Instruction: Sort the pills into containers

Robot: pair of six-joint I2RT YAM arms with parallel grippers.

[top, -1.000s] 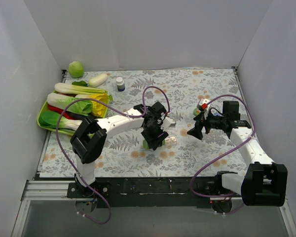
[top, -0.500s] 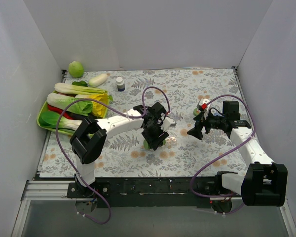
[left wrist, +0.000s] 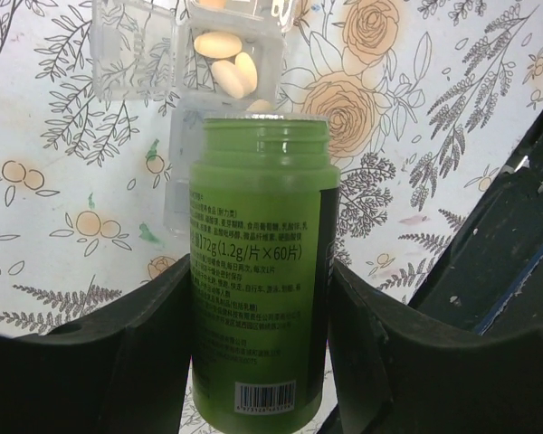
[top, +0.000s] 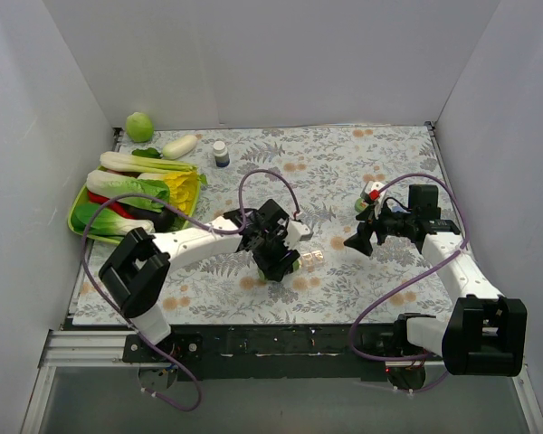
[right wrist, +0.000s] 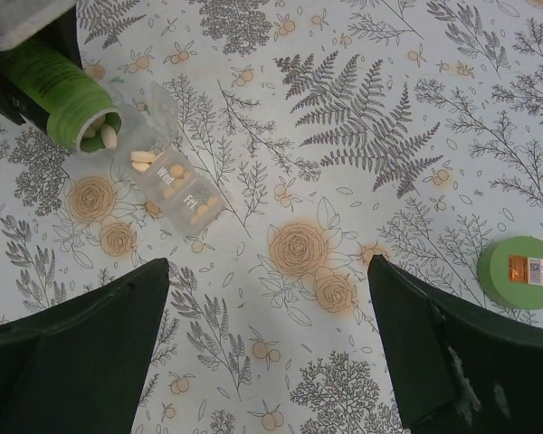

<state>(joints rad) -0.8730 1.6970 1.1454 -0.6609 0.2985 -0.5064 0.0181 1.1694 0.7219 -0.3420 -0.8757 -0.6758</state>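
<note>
My left gripper (left wrist: 261, 316) is shut on an open green pill bottle (left wrist: 258, 271), also seen in the top view (top: 276, 262). The bottle lies tilted, its mouth at the clear strip of containers (left wrist: 226, 54) on the floral cloth. Oval cream pills (left wrist: 224, 63) lie in one open compartment. The right wrist view shows the bottle (right wrist: 59, 86) with pills at its mouth (right wrist: 104, 136), touching the strip (right wrist: 167, 185). My right gripper (right wrist: 267, 344) is open and empty above the cloth, to the right of the strip (top: 309, 259). The bottle's green cap (right wrist: 518, 271) lies apart on the right.
A green tray (top: 76, 217) of vegetables sits at the left. A dark blue white-capped bottle (top: 220, 154), a pale gourd (top: 179, 146) and a green round fruit (top: 139, 126) stand at the back left. White walls close in three sides.
My left arm has shifted a little leftward, carrying the green bottle slightly toward the near left. The container strip and the right arm have not moved.
</note>
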